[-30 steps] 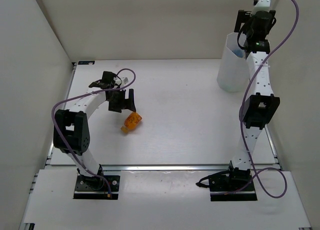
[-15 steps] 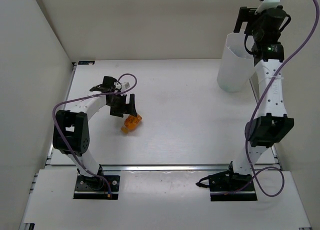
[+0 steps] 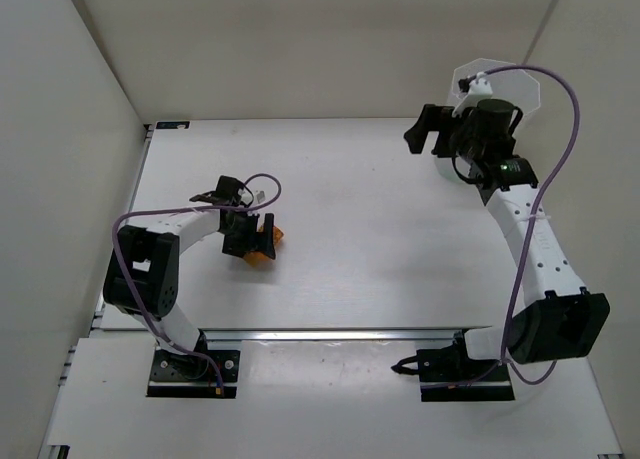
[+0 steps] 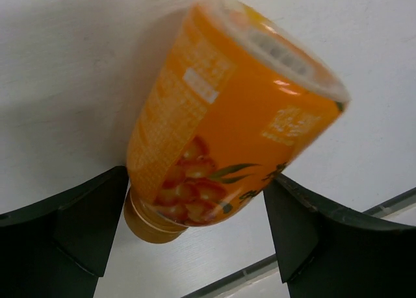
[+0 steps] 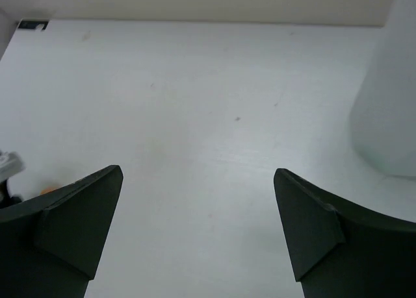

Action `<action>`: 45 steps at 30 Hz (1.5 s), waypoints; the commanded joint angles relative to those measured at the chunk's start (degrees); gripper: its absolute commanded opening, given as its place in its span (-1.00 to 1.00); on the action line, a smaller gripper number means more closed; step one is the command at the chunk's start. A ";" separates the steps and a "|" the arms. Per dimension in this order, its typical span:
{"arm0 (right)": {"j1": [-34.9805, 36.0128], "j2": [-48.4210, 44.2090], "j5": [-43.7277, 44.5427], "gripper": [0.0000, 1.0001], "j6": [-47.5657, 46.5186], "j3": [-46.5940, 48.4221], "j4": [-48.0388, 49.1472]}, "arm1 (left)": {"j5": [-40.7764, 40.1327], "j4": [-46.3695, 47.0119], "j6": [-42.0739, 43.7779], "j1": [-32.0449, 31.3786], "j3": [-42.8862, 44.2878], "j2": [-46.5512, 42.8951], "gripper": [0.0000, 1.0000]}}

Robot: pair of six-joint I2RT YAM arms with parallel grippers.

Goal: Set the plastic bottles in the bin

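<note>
One orange plastic bottle (image 3: pixel 272 236) lies on its side on the table at the left; it fills the left wrist view (image 4: pixel 227 110), base (image 4: pixel 144 225) toward the camera. My left gripper (image 3: pixel 254 241) is open and down over it, one finger (image 4: pixel 84 220) on each side of the bottle's neck end. My right gripper (image 3: pixel 424 133) is open and empty in the air, left of the translucent white bin (image 3: pixel 522 85) at the far right. The bin's wall also shows in the right wrist view (image 5: pixel 390 103). No other bottles are in view.
The table is bounded by white walls at the back and left. A metal rail (image 3: pixel 330 332) runs along its near edge. The right arm's wrist covers most of the bin's body in the top view.
My left gripper has moved down and a little right, now straddling the orange bottle. My right arm has swung from above the bin down and to the left.
</note>
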 commanded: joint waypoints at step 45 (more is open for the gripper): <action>21.62 -20.34 -27.59 0.97 19.40 -42.87 37.27 | 39.10 45.62 -26.24 -19.15 -9.24 -18.46 -0.66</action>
